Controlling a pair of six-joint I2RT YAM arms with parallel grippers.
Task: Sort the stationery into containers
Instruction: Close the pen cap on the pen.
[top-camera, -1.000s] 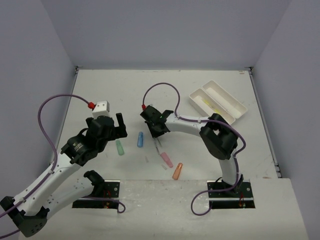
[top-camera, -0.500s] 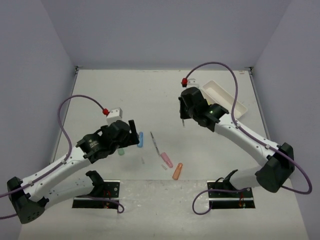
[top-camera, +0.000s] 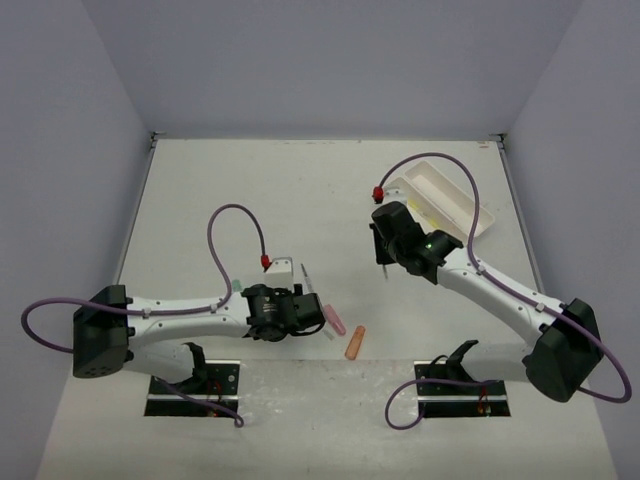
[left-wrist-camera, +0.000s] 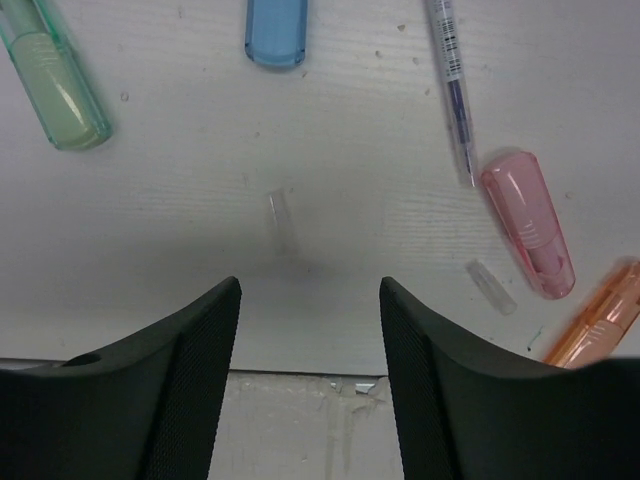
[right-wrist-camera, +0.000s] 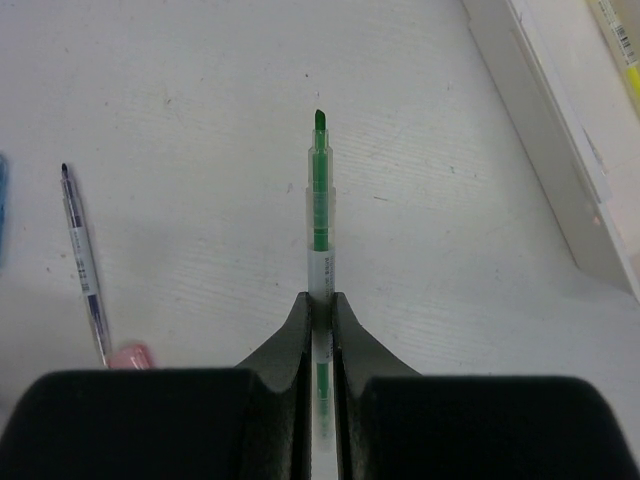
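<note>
While I look through the left wrist camera, the left gripper (left-wrist-camera: 310, 290) hangs low over the white table (left-wrist-camera: 330, 150) close to its near edge. Its two fingers stand well apart and hold nothing. Just beyond the gap between them a small clear bit (left-wrist-camera: 283, 220) lies flat on the table, not touched by either finger. To the right an orange cap (left-wrist-camera: 595, 320) lies nearest to me. A second clear bit (left-wrist-camera: 492, 288) is just beside it, and next comes a pink cap (left-wrist-camera: 527, 235). A thin pen (left-wrist-camera: 450, 80) with a dark tip lies a little farther, its other end close to the pink cap. Farther still are a blue cap (left-wrist-camera: 275, 30) and, to the left, a green cap (left-wrist-camera: 55, 75).

The right gripper (right-wrist-camera: 320, 300) is farther out, above the table, with its fingers closed tight on a green pen (right-wrist-camera: 319, 200). The pen sticks straight out ahead of the fingers, tip forward. At the far right of the table stands the white tray (right-wrist-camera: 540, 130), apart from the held pen. A yellow pen (right-wrist-camera: 625, 50) lies inside it; I cannot tell in which compartment.
</note>
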